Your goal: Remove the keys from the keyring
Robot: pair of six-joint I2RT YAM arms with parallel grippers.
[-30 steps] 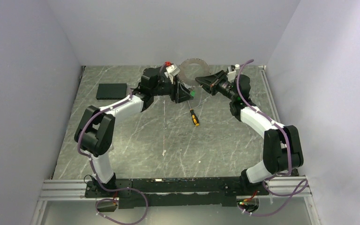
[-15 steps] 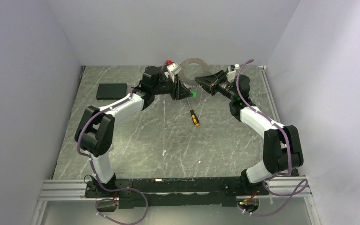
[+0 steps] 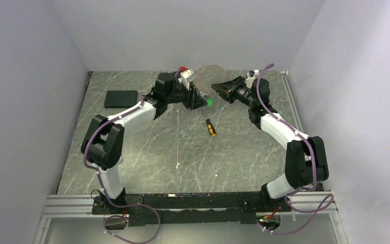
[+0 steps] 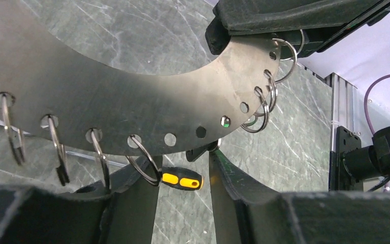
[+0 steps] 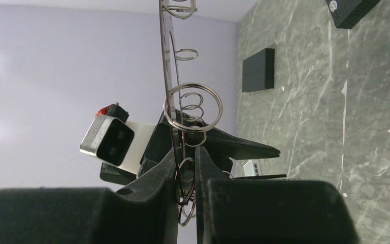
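**Top view.** The keyring (image 3: 209, 68) was raised off the counter (image 3: 147, 152) at the far end, held between the two arms. The right pincer (image 3: 215, 87) met it from the right. The left pincer (image 3: 201, 99) sat just below it, beside the green tag (image 3: 209, 101). A screwdriver (image 3: 210, 126) lay on the counter nearer the bases, and a black box (image 3: 121, 98) lay well apart to the left.

**Left wrist view.** The keyring (image 4: 106, 96) appeared as a broad, flat grey arc pierced by a row of holes. Small wire loops hung through several of these holes, while other holes were bare. The right pincer (image 4: 233, 35) was closed over the upper end of the arc. The left pincer (image 4: 183, 162) had its fingers (image 4: 132, 198) spread beneath the lower edge, with nothing visibly between them.

**Right wrist view.** The keyring (image 5: 163, 61) was seen edge-on as a thin line. It ran down into the right pincer (image 5: 185, 162), which was clamped on it from both faces. The wire loops stood out to the side of it.

**Step in hand (judgement).** One loop probably had to be caught and worked out of its hole. For this, the right pincer should have held the arc rigid. The left should have closed on one loop only, near its split, and turned it along its own curve rather than pulling straight. A straight pull risked twisting the arc in the clamp.
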